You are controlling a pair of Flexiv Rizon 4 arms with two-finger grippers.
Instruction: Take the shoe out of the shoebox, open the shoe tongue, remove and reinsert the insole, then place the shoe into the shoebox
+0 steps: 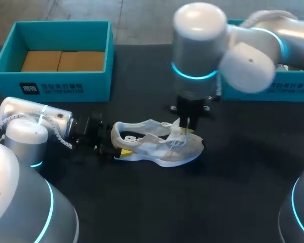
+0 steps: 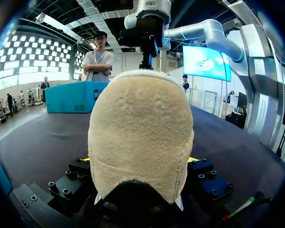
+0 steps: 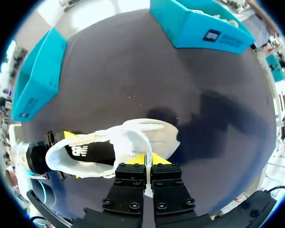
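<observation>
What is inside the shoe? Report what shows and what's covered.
Inside the shoe, a black insole shows at the heel. Its front is hidden under the tongue, clamped in the jaws of the right gripper.

Silver-white left arm, seemingly cabled, and right arm wear cyan rings; right gripper black, bolted.

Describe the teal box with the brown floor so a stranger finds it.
On the black table, look to the far left corner. The open rectangular teal shoebox there shows a brown cardboard floor; the other teal box stands far right.
</observation>
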